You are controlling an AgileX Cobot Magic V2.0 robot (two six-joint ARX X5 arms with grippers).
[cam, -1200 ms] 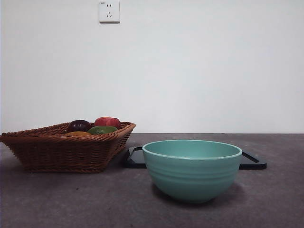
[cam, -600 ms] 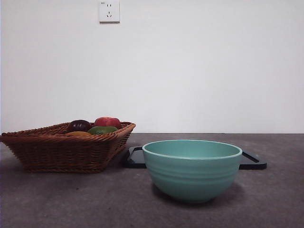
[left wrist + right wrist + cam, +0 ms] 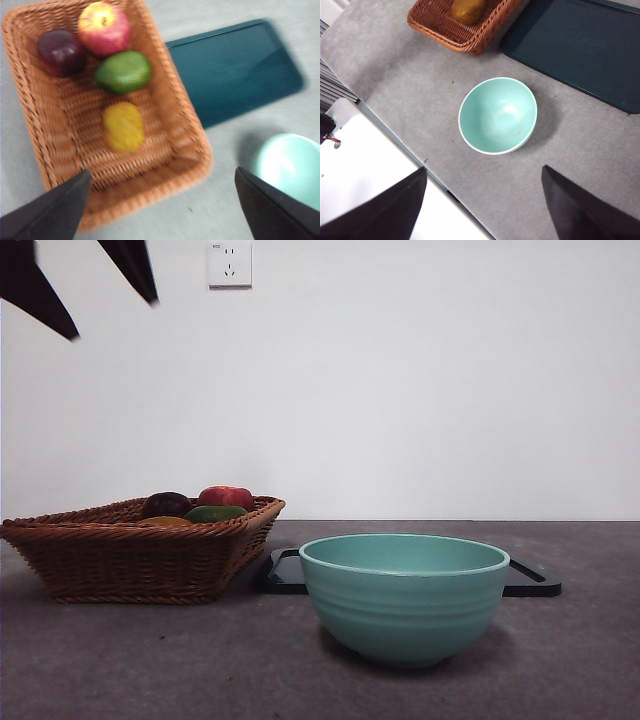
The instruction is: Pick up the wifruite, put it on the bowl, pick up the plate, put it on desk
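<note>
Hovering open left claw (image 3: 160, 200) above fruit basket (image 3: 190, 150)

The grey worktop (image 3: 120, 660) carries a wicker basket (image 3: 130, 555), a dark tray (image 3: 285, 575) just beside it, and a teal bowl (image 3: 404, 600) in front of the tray.

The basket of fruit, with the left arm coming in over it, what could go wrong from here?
1. The red apple, dark fruit, green fruit and yellow fruit lie close together in the basket; the open left end effector may nudge a neighbour.
2. The basket's raised rim could catch a jaw.
3. The bowl sits empty beside the black tray; a badly placed fruit might miss it.
</note>
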